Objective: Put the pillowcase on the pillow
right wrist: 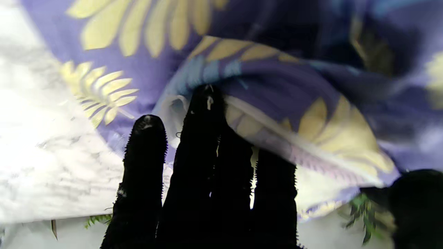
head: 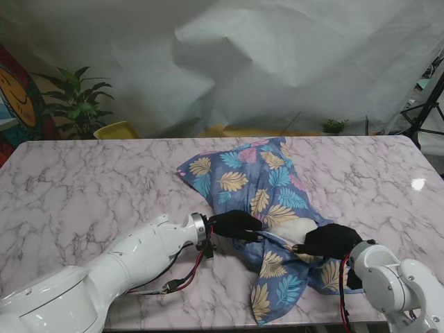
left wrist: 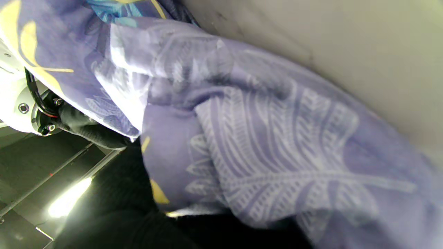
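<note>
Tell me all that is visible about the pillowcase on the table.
The pillowcase is thin purple-blue cloth printed with yellow, blue and pink leaves. It lies crumpled on the marble table, running from the middle toward the near right edge. A white pillow shows at its opening. The left hand grips the cloth at that opening and the right hand is still part open there, both in black gloves.

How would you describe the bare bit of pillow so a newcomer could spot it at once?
Start at the marble table and find the blue leaf-print pillowcase lying right of centre. Follow it toward me to where the left hand and right hand meet the cloth. Between them shows the pillow, the only plain white patch amid printed fabric.
</note>
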{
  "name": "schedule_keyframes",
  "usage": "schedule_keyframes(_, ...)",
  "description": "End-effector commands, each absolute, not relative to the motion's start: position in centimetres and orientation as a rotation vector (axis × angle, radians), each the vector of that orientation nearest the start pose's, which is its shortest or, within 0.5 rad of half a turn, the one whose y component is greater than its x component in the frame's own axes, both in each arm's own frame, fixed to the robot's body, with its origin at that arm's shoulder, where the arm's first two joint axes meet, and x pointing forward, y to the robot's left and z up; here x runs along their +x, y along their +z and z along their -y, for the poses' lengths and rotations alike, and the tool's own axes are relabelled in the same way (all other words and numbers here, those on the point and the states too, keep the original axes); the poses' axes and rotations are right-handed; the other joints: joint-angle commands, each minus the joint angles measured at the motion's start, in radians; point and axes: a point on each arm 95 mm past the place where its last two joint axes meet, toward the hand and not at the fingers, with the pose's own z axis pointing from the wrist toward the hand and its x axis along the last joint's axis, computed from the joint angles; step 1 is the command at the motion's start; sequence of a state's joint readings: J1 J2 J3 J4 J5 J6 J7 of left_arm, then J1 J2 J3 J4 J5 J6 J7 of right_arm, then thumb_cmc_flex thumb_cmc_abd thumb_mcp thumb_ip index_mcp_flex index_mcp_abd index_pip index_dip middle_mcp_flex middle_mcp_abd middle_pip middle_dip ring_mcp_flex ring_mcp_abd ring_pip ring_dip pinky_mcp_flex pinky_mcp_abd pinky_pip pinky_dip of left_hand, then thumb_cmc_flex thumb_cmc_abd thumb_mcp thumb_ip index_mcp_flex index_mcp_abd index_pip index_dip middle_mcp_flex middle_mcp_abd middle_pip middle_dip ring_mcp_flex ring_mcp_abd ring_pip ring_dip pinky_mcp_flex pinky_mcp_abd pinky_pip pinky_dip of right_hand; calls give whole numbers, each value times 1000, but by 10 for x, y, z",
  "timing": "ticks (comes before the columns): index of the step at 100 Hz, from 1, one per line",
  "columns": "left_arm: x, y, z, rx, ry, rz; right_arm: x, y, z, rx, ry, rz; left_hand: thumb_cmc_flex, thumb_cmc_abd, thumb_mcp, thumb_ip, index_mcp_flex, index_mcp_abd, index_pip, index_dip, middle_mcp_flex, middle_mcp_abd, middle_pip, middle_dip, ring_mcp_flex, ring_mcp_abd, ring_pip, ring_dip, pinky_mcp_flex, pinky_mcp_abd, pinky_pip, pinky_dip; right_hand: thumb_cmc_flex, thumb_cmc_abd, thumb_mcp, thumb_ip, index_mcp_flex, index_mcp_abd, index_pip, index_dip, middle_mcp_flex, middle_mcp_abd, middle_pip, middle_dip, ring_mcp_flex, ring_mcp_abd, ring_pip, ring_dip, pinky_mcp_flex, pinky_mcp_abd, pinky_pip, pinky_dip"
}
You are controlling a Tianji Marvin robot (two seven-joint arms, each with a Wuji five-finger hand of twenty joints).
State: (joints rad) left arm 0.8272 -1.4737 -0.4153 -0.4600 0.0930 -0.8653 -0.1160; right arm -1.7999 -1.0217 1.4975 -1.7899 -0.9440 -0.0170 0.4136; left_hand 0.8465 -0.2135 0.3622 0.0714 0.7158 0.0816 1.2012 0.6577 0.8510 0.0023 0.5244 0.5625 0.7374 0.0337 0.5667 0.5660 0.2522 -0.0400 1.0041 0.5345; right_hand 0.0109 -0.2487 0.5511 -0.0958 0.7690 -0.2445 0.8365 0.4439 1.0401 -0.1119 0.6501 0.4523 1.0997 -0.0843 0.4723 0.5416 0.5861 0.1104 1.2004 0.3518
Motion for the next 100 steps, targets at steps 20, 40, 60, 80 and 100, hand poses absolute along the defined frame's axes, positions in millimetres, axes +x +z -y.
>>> schedule_keyframes(20, 467, -429, 138, -1549, -2119, -2159, 357, -336, 80, 1237, 918, -1849, 13, 17, 35, 29, 42, 210, 109, 45, 61, 3, 33, -11, 77, 97, 62, 26, 35, 125, 48, -18, 142, -289, 105, -49, -84, -88, 17, 23, -207, -57, 280, 224, -123, -98, 304, 188, -58, -82, 27, 171)
schedule_keyframes(40, 467, -429, 138, -1550, -2116, -2165, 360, -333, 81, 1157, 940, -1813, 16, 19, 31, 29, 40, 209, 109, 48, 59, 2, 35, -12, 76, 98, 62, 26, 34, 125, 48, -19, 395, -144, -184, -31, 275, -319, 221, -59, -137, -113, 350, 313, -102, -122, 453, 239, -49, -101, 29, 163)
schedule_keyframes(60, 466, -430, 138, -1547, -2110, -2181, 363, -311, 95, 1273, 1066, -1719, 17, 22, 26, 29, 40, 209, 108, 49, 57, 5, 35, -14, 75, 97, 62, 26, 31, 125, 47, -20, 131, 139, -137, 5, 554, -232, 621, 504, 25, -98, 221, 156, -83, -49, 254, 93, -148, -42, -6, 130)
schedule_keyframes(80, 463, -432, 139, -1547, -2104, -2208, 370, -275, 104, 1227, 1109, -1589, 20, 22, 24, 31, 40, 209, 107, 50, 57, 3, 35, -15, 74, 97, 62, 26, 30, 125, 47, -20, 105, 210, -180, 16, 572, -133, 745, 536, 172, -78, 232, 139, 32, -13, 287, 109, -90, -21, 35, 142)
schedule_keyframes(100, 462, -432, 140, -1545, -2111, -2215, 387, -247, 93, 1074, 1165, -1484, 16, 26, 22, 33, 41, 207, 107, 52, 57, 5, 37, -16, 68, 112, 64, 28, 29, 123, 46, -20, 113, 233, -188, 19, 573, -118, 755, 533, 229, -71, 234, 141, 92, 4, 294, 117, -31, -23, 52, 138)
